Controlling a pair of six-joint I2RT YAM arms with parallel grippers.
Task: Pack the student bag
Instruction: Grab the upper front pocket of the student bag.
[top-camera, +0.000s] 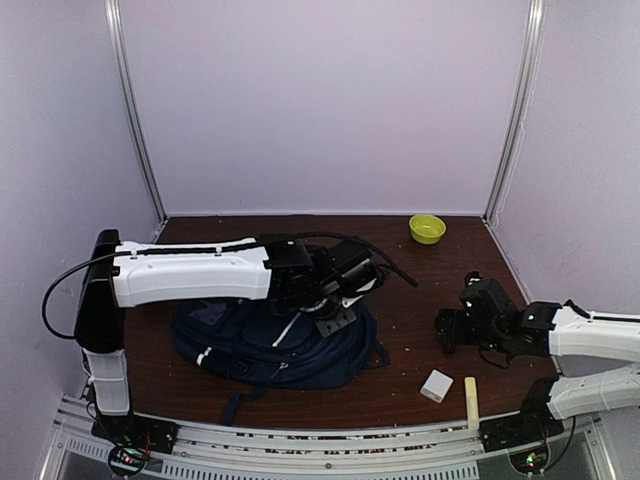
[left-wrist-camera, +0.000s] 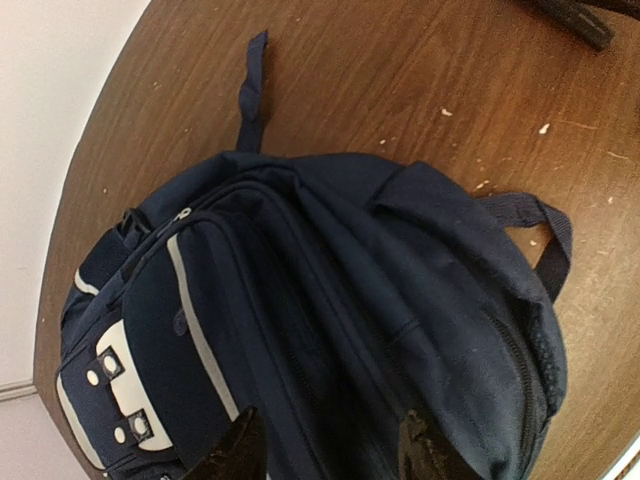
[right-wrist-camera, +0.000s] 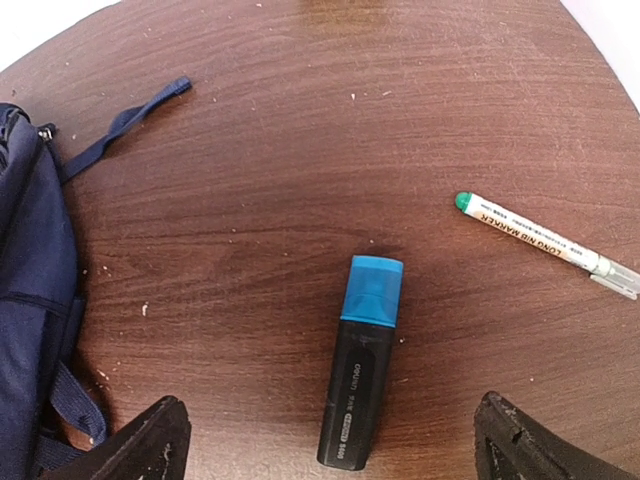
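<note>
Spread wide, right gripper (right-wrist-camera: 335, 450) hangs over the highlighter (right-wrist-camera: 362, 365) beside the student bag (left-wrist-camera: 330, 300). The left gripper (left-wrist-camera: 330, 455) is over the bag (pinching fabric? can't tell), and a shut right mouth could bounce the highlighter off.

Inspector: Where is the student bag (top-camera: 255, 345) lying?
Recorder: It is lying slumped on the brown table (top-camera: 420, 290), left of centre, toward the near edge.
Inspector: What is it showing?
Recorder: Navy fabric is creasing; a white stripe (left-wrist-camera: 200, 320) and a white dotted patch (left-wrist-camera: 115, 385) are facing up, and dark straps (left-wrist-camera: 252, 85) are trailing onto the wood.

Student bag (top-camera: 300, 352) partly beneath left arm (top-camera: 190, 272)
</note>
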